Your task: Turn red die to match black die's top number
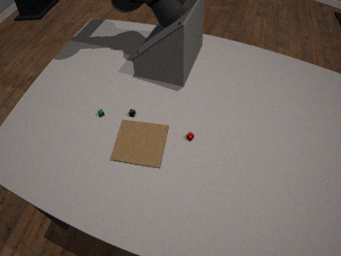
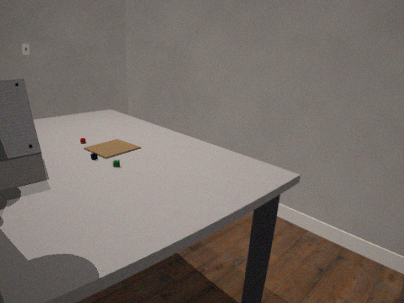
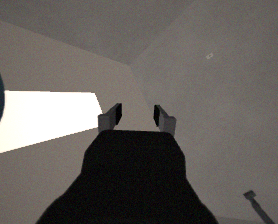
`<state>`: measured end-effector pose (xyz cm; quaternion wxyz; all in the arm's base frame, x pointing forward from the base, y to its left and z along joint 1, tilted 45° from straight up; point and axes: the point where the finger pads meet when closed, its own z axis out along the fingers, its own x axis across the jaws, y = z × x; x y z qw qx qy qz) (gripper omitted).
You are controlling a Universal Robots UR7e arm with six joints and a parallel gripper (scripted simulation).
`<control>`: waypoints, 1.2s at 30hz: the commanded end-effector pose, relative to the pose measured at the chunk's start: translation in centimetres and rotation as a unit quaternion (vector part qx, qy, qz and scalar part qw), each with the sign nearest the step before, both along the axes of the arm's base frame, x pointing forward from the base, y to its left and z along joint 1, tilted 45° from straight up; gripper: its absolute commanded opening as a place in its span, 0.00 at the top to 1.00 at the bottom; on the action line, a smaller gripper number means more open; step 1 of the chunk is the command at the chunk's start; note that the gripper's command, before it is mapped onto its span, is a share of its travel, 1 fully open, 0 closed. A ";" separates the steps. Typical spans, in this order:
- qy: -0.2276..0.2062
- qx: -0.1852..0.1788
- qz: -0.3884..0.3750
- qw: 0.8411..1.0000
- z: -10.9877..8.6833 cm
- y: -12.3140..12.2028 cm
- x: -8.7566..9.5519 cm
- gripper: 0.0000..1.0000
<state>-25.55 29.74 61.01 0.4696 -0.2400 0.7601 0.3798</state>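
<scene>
The red die lies on the table, a short way off the mat's right edge in the top view. The tan square mat lies flat. The black die lies on the table just off the mat's edge on the arm's side. The green die lies farther left in the top view. The numbers on the dice are too small to read. My gripper is open and empty in the wrist view, facing walls and ceiling, away from the table; the top and exterior views do not show it.
The pale table carries a large grey slanted mount at its back in the top view. The arm rises from it, and its shadow falls on the table's back left.
</scene>
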 end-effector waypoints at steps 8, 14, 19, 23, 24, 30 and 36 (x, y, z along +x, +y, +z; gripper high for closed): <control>0.000 0.000 0.000 1.000 0.0 0.0 0.0 0.00; 0.000 0.000 0.000 1.000 0.0 0.0 0.0 0.00; 0.000 0.000 0.000 1.000 0.0 0.0 0.0 0.00; 0.000 0.000 0.000 1.000 0.0 0.0 0.0 0.00; 0.000 0.000 -0.001 1.000 0.0 0.0 0.0 0.00; 0.000 -0.001 -0.003 1.000 -0.1 0.1 0.2 0.00; 0.000 -0.003 -0.006 1.000 -0.2 0.3 0.3 0.00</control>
